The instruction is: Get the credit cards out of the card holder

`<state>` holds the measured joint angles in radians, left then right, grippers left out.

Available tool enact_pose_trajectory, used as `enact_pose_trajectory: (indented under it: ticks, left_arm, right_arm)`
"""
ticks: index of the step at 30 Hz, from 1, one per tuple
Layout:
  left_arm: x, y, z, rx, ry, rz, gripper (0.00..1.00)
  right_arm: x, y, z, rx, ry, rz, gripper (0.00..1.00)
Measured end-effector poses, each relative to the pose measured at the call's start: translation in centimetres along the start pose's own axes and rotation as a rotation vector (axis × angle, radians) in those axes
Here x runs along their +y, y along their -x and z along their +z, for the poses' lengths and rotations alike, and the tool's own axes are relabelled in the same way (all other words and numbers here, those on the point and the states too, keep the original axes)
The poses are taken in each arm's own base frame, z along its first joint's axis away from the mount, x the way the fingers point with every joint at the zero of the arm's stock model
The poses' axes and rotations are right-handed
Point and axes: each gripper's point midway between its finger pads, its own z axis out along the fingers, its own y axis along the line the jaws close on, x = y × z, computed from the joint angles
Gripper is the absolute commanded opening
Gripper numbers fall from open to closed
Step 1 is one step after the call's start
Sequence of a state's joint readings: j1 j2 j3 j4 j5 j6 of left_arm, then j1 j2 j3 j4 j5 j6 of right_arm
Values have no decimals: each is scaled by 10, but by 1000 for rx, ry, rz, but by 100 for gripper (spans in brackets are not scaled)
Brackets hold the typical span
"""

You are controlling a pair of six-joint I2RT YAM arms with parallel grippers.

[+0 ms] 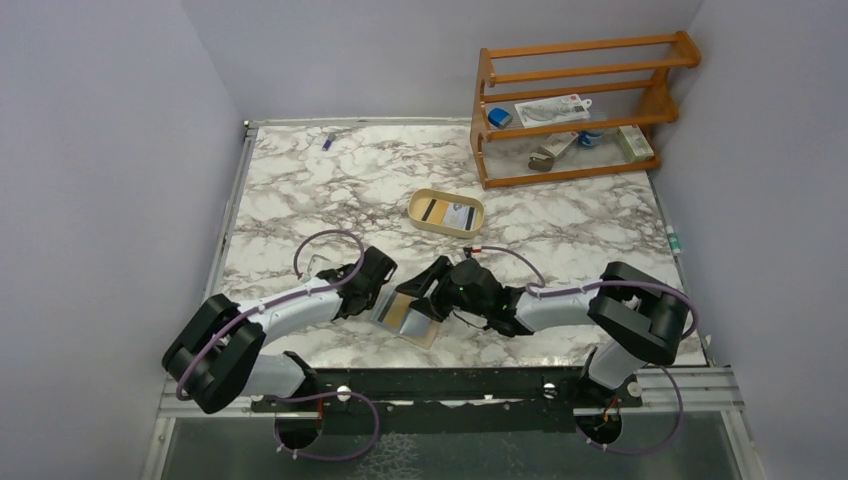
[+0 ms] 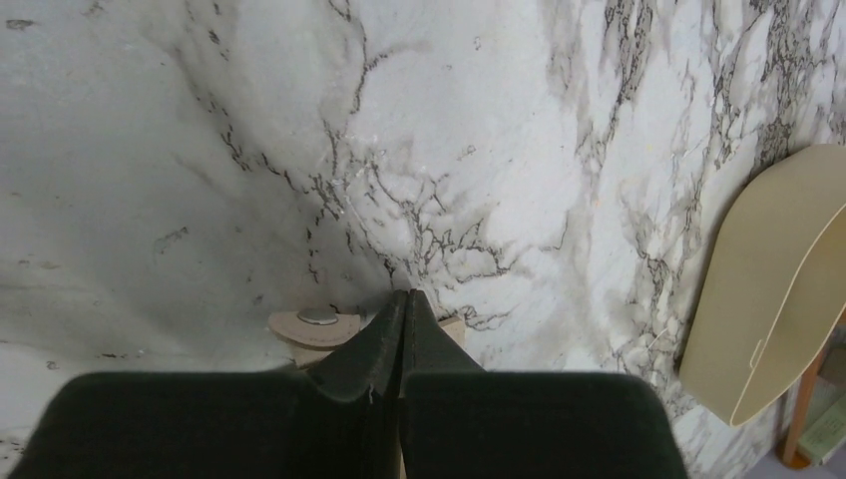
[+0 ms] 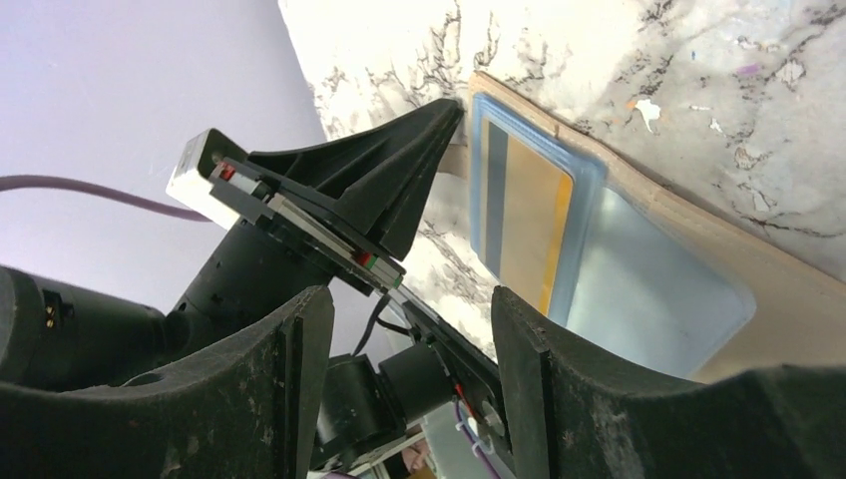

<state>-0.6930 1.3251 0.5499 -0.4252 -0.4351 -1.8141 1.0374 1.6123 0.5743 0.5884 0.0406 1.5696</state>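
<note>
The tan card holder (image 1: 408, 322) lies open and flat near the table's front edge, between both arms. In the right wrist view, the card holder (image 3: 798, 299) has a pale blue pocket, and a credit card (image 3: 524, 215) with a gold face and a dark stripe is tucked in it. My left gripper (image 1: 385, 292) is shut on the holder's left edge. The left wrist view has its fingertips (image 2: 407, 296) pressed together over the snap tab (image 2: 317, 324). My right gripper (image 3: 409, 329) stands open just right of the holder, with nothing between its fingers.
An oval tan tray (image 1: 415, 205) sits mid-table with a whitish card (image 1: 460, 216) in it; the tray (image 2: 768, 289) also shows at the right of the left wrist view. A wooden rack (image 1: 575, 100) with small items stands at the back right. A small blue item (image 1: 327, 141) lies at the far edge.
</note>
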Motion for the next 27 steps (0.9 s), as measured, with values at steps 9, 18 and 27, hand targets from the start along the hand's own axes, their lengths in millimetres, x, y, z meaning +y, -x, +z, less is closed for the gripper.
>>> enact_pose_trajectory:
  ticks: [9,18,27]
  left_arm:
    - [8,9,-6,-18,-13,-9,0]
    - [14,23,-8,-81,26,137,6]
    - [1,61,-29,-142,-30,300,71]
  right_arm:
    - [-9,-9,-5,19,-94,-18,64]
    - [-26,-25,-11,72,-145,-38,58]
    - [-60,-26,-11,85,-215,-66,59]
